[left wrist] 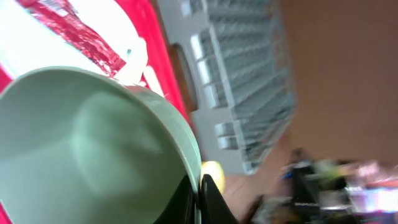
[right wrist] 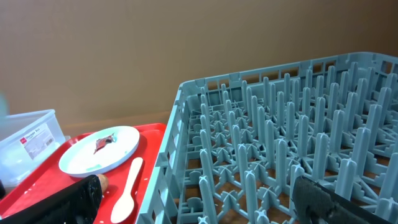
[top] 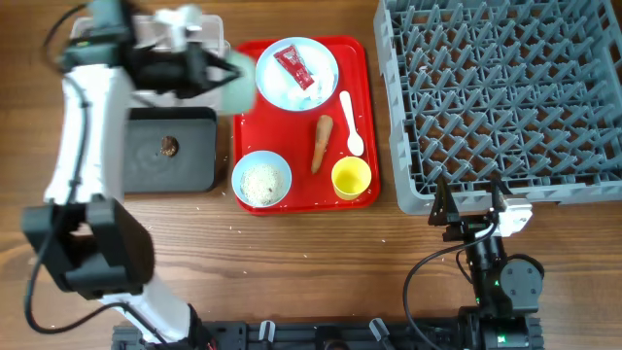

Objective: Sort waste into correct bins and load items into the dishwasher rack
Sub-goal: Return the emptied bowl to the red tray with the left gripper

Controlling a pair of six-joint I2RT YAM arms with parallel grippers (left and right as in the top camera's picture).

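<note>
My left gripper [top: 216,70] is shut on the rim of an empty pale blue bowl [top: 236,85], held tilted in the air at the red tray's left edge, near the clear tub [top: 209,29] and above the black tray [top: 185,167]. In the left wrist view the bowl [left wrist: 81,149] fills the lower left of the frame, with the fingers [left wrist: 200,200] pinching its rim. A brown lump [top: 169,147] lies in the black tray. The plate [top: 321,60] holds the red sauce packet [top: 293,68] and tissue [top: 303,93]. A carrot [top: 321,143], white spoon [top: 351,123], yellow cup [top: 351,177] and a bowl of rice [top: 261,181] lie on the red tray. My right gripper [top: 468,206] is open at the front edge of the dishwasher rack [top: 501,97].
The red serving tray [top: 364,68] lies between the bins and the rack. A few rice grains are scattered on the wood in front of it. In the right wrist view, the rack [right wrist: 280,143] is straight ahead, with the plate [right wrist: 99,152], spoon [right wrist: 127,190] and clear tub [right wrist: 31,143] to the left.
</note>
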